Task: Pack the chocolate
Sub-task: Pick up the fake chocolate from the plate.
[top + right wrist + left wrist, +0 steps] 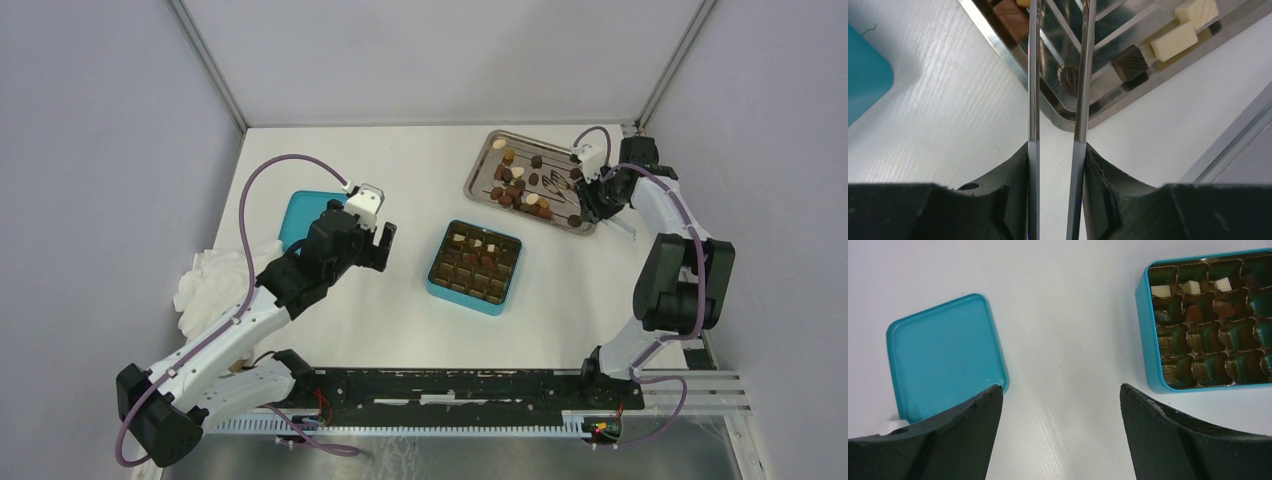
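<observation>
Packing is under way but far from finished: the chocolate is mostly lying loose on the tray at the far right, with well over a dozen dark, brown and white pieces there, while only a handful are sitting in the box at the middle of the table. In the left wrist view about seven cells in the box's far rows are holding a piece each, three of them white, and the near rows are showing nothing but the bare brown insert. The right gripper is reaching over the near right corner of the tray and clamping the tweezers by their shanks. The two blades are running apart with a clear gap along all the length in view, a round dark piece is showing between them on the tray, and the tips are passing out of the top of the frame, so I cannot tell whether they are pinching anything. The left gripper is hanging spread wide and holding nothing, above bare table between the lid on the left and the box on the right. The lid is lying off the box, so filling the remaining cells and presumably closing up are both waiting to be done.
</observation>
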Available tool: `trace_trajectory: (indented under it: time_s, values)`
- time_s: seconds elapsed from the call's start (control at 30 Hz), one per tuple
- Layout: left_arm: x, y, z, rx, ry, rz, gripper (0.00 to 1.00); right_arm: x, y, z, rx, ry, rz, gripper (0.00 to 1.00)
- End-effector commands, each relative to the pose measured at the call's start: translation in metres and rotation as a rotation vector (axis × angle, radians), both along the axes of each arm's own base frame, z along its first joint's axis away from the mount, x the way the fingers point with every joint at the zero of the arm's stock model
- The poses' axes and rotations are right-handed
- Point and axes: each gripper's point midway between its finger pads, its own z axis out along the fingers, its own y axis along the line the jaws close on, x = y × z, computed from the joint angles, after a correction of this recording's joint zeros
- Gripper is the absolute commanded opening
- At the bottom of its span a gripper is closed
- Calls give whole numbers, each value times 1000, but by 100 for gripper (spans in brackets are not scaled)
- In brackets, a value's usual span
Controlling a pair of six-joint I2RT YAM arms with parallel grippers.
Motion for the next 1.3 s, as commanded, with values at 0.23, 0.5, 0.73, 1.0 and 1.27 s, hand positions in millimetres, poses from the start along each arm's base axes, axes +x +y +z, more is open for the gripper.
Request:
trace_trajectory:
  time_s: [0.23,0.5,0.73,1.0,1.27]
  values:
    - [5,1,8,1,-25,-24,92,53,-1,11,-29,-34,-26,43]
    - [6,1,7,-3,-19,-26,92,66,5,-1,-28,4,-11,44]
    - [6,1,6,-5,-16,-27,92,71,10,-12,-24,35,0,46]
    - [7,2,6,-8,-14,-27,92,75,15,-17,-16,48,10,46]
    - [7,2,6,-10,-12,-28,92,78,14,-20,-20,55,8,35]
